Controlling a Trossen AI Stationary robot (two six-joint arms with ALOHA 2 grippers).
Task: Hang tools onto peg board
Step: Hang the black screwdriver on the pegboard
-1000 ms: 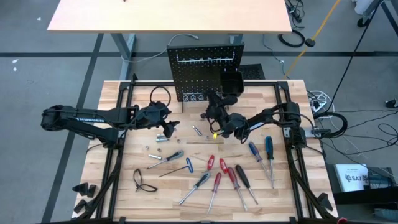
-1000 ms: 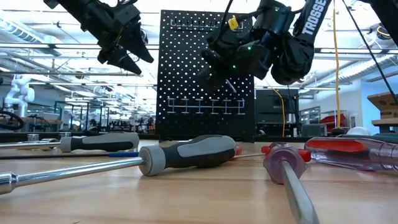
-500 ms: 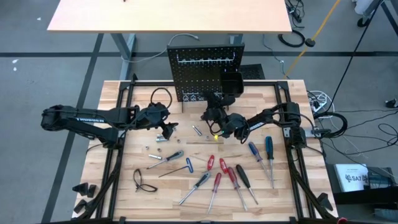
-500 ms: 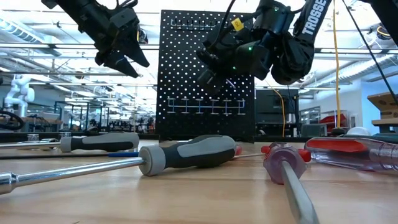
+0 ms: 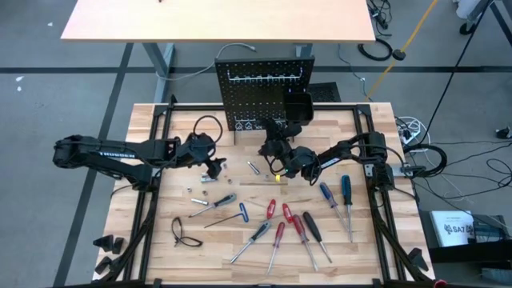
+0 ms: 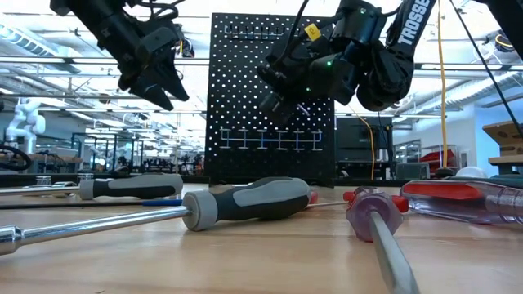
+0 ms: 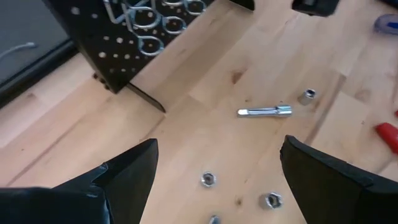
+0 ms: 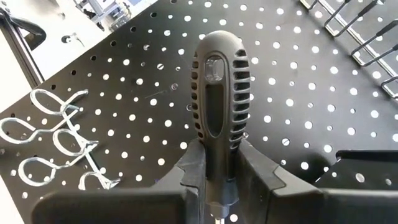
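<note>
The right gripper (image 8: 214,180) clamped a ribbed, dark grey rubbery screwdriver handle (image 8: 219,99) just before the black perforated metal peg board (image 5: 264,92). The left gripper (image 7: 214,171) hung wide open, empty, above silver hex nuts (image 7: 209,180) on pale wood.

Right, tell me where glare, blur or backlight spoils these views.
Low view: bright windows behind silhouette the peg board, and the nearest screwdriver is soft. Left wrist view: the end effector's fingers are sharp. Right wrist view: the grey handle is sharp.
</note>
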